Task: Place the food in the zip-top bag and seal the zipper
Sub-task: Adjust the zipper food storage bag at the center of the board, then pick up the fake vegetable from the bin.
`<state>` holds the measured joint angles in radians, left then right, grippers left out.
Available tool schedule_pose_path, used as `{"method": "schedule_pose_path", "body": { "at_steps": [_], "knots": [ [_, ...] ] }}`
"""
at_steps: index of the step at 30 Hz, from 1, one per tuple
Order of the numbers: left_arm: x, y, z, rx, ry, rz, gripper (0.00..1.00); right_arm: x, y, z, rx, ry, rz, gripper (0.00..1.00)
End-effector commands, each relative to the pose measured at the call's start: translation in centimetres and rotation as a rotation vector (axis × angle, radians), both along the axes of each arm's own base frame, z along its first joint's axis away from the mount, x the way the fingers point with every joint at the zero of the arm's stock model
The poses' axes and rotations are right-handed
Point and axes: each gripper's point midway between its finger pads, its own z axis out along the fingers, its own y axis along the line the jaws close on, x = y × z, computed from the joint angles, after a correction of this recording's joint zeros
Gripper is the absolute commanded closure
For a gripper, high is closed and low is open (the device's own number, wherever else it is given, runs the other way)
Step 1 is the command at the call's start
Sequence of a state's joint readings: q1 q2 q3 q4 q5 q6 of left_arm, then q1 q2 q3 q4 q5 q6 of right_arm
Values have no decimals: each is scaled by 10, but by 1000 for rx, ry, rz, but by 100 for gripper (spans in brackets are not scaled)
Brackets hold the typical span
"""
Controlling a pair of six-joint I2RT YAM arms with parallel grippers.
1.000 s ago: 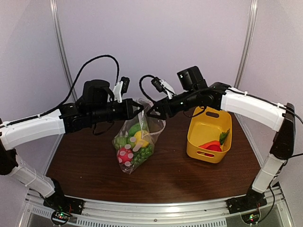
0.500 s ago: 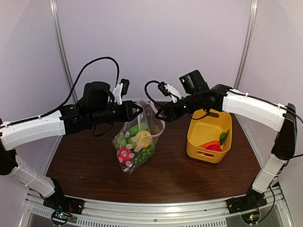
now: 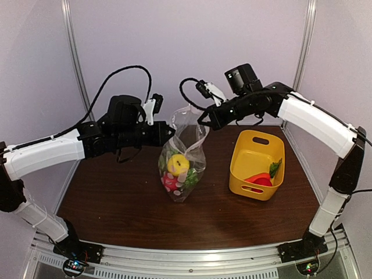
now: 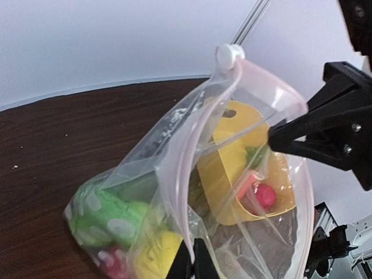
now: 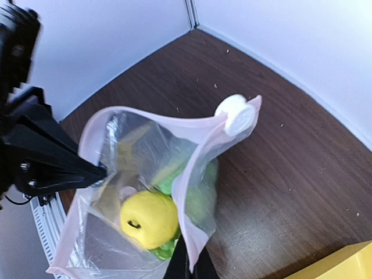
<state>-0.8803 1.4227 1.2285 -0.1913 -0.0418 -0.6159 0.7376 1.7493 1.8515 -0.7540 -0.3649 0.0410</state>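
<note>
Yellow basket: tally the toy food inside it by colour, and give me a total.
Green toy: 1
Orange toy: 1
Red toy: 1
Total in the basket: 3

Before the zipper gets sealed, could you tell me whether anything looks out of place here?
Yes: the zip-top bag is held up with its mouth open, yet red and orange pieces and a green piece of food lie in the yellow basket beside it. Sealing now would probably leave them out.
</note>
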Motion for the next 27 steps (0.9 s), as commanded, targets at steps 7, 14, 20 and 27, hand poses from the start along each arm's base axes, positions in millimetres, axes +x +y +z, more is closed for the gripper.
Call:
{"method": "schedule_pose_path", "body": {
  "at_steps": [7, 14, 20, 27],
  "knots": [
    [13, 6, 52, 61, -120, 45, 100, 2, -12, -5, 2, 5, 16, 100],
    [5, -19, 32, 27, -66, -74, 100, 13, -37, 7, 45, 19, 8, 70],
    [0, -27, 14, 35, -20, -119, 100, 6, -94, -20, -28, 77, 56, 38],
    [-2, -19, 15, 33, -35, -101, 100, -13, -187, -104, -394, 102, 95, 35]
  ]
}}
